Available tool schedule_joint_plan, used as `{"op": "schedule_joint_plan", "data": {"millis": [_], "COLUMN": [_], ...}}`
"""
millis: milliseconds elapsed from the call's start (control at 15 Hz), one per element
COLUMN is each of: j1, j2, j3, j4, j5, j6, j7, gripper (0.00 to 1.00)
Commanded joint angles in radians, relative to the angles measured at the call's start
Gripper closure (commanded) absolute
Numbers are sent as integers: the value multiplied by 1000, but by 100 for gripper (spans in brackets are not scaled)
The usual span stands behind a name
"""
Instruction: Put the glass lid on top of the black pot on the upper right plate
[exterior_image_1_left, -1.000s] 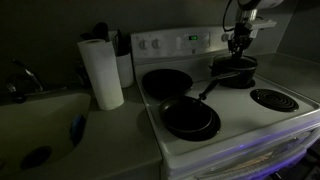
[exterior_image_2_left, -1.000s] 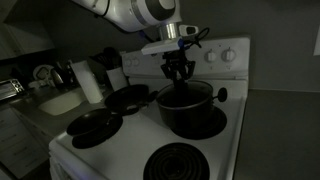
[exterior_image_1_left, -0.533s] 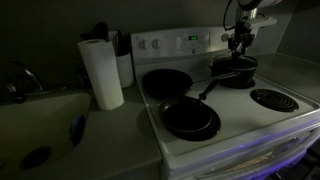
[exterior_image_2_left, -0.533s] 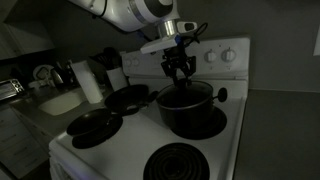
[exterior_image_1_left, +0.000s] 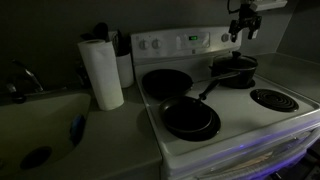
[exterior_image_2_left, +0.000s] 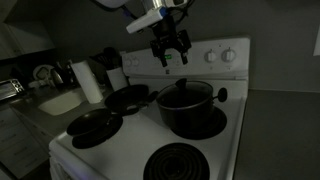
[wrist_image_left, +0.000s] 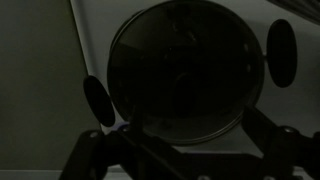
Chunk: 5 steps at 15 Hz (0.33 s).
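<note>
Although the frames were dim, the glass lid (wrist_image_left: 185, 70) lay seated on the black pot (exterior_image_2_left: 190, 108), directly below the pincer (exterior_image_2_left: 168, 42), which hovered spread and empty. The lid was judged rigid, fragile, slippery at its rim and moderately heavy; its centre knob (exterior_image_2_left: 183, 85) offered the best hold. No brand or label was readable; the panel display (exterior_image_1_left: 190, 41) glowed illegibly.
</note>
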Motion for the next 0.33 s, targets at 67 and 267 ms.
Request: {"op": "schedule_joint_plan", "data": {"millis": [67, 267], "j1": [3, 4], "j2": [-35, -44], "j3": [9, 11], "j4": [20, 19], "j5": [9, 11], "j6": [-86, -102], "j7": [52, 79], "gripper": [0, 0]}}
